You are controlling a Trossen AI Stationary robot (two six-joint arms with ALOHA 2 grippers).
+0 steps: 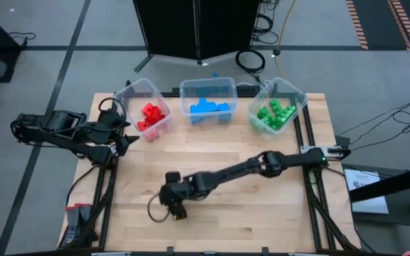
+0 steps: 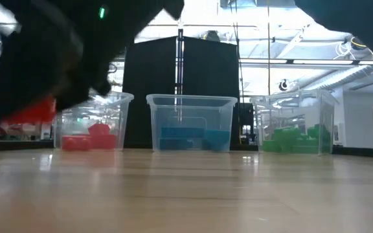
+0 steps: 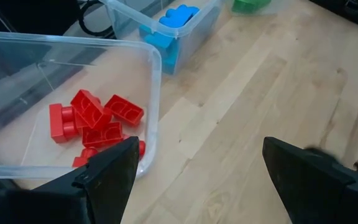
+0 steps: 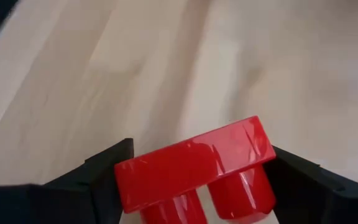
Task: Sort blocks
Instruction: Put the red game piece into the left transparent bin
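1. The right claw (image 4: 194, 186) is clenching a red studded plastic brick (image 4: 194, 165) between its two dark fingers; in the high view that claw (image 1: 176, 206) is sitting over the pale wooden counter (image 1: 262, 206) at about seven o'clock and is covering the brick completely.
2. In the low view the brick is showing only as a blurred red patch (image 2: 31, 113) under a dark arm.
3. The left claw (image 3: 197, 168) is standing released, gripping nothing, at the counter's nine o'clock edge beside the clear plastic bin of red bricks (image 1: 148, 114).
4. The bins of blue bricks (image 1: 207, 99) and green bricks (image 1: 276, 107) are sitting at twelve and one o'clock; their walls are blurring the individual shapes.
5. No writing is reading clearly anywhere.
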